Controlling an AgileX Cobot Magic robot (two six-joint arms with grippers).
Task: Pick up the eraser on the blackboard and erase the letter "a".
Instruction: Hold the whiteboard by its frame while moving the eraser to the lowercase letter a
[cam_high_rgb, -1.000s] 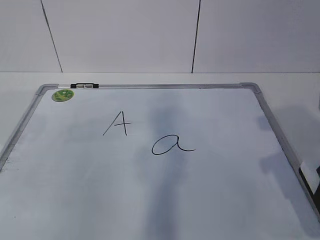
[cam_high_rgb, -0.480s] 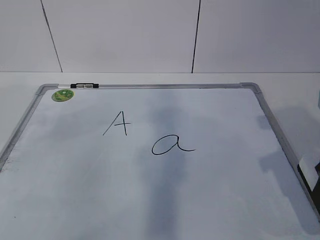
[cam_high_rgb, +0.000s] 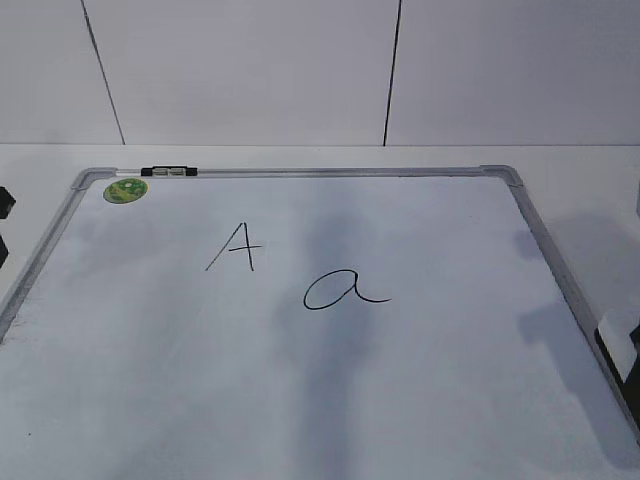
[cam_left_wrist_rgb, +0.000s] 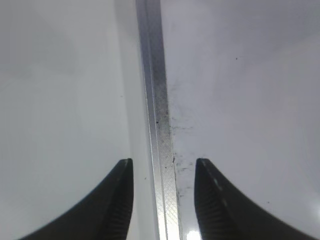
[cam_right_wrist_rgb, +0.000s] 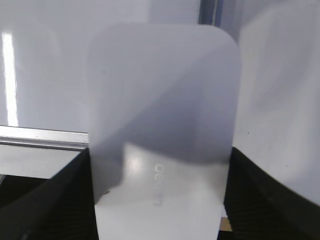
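Whiteboard (cam_high_rgb: 400, 400) lay flat on white table (cam_high_rgb: 580, 165), silver-grey frame around it. Cursive "a" (cam_high_rgb: 343, 289) sat near board centre, unerased; capital "A" (cam_high_rgb: 236, 246) up-left of it, apart. Round green magnet (cam_high_rgb: 125, 190) in far left corner, black-and-silver clip (cam_high_rgb: 170, 172) on top rail just beside. Eraser (cam_right_wrist_rgb: 162, 135) clamped between right gripper (cam_right_wrist_rgb: 160, 195) fingers, at board's right edge. Left gripper (cam_left_wrist_rgb: 164, 200) hung above left frame rail (cam_left_wrist_rgb: 159, 130), jaws spread, empty.
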